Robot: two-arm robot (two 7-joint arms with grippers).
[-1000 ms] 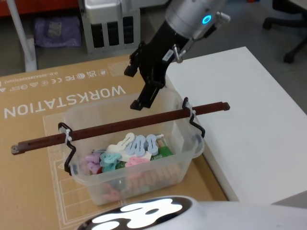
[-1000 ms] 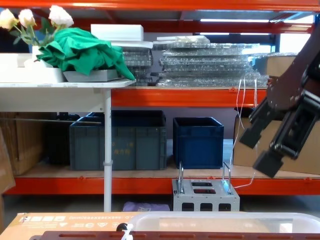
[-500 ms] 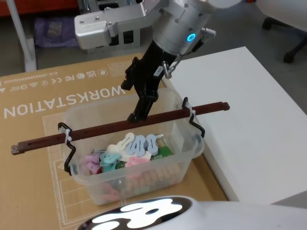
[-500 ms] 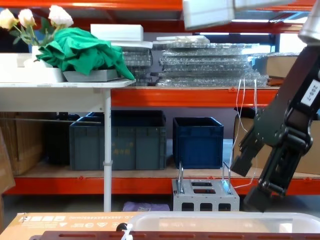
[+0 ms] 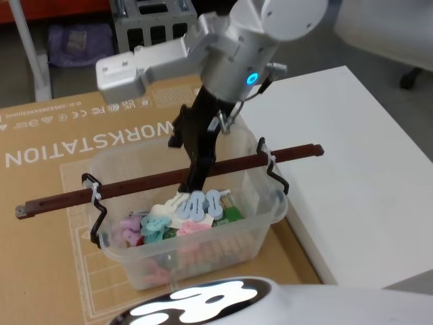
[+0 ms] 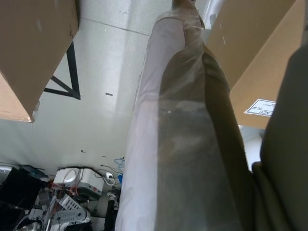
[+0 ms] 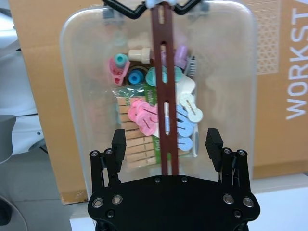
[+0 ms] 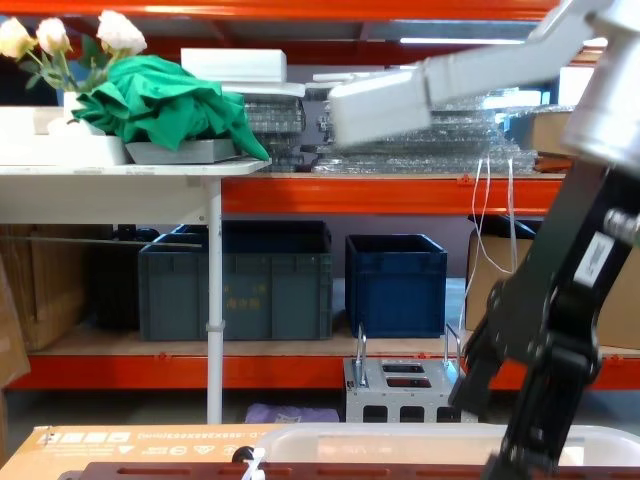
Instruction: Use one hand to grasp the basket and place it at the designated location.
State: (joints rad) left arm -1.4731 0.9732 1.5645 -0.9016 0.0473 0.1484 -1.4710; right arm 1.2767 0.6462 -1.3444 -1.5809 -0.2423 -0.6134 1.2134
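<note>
Right arm slants in from over the far wall, silver casing with a small blue light, wrist tipped so the black right gripper (image 5: 193,175) (image 7: 166,139) (image 8: 496,425) points steeply down. Jaws spread wide, gripping nothing. One flat black pad sits on each side of the bar (image 5: 135,183) (image 7: 161,48), clear air on both sides.

That bar runs straight through the gap between the jaws: thin, flat, dark red-brown, slotted along its length. White ties fix it at both ends to bent black wire brackets (image 5: 273,169).

Directly beneath the jaws sits the basket (image 5: 260,233) (image 7: 77,96) (image 8: 400,436), a milky see-through plastic tub with smooth walls, rounded corners and a thick rim. Below the fingertips lies a heap of pegs (image 5: 193,206) (image 7: 144,115), glossy pastel plastic ones over plain wooden ones.

The tub rests on a printed cardboard sheet (image 5: 40,149). A smooth white table (image 5: 352,149) lies off to the jaws' right.
</note>
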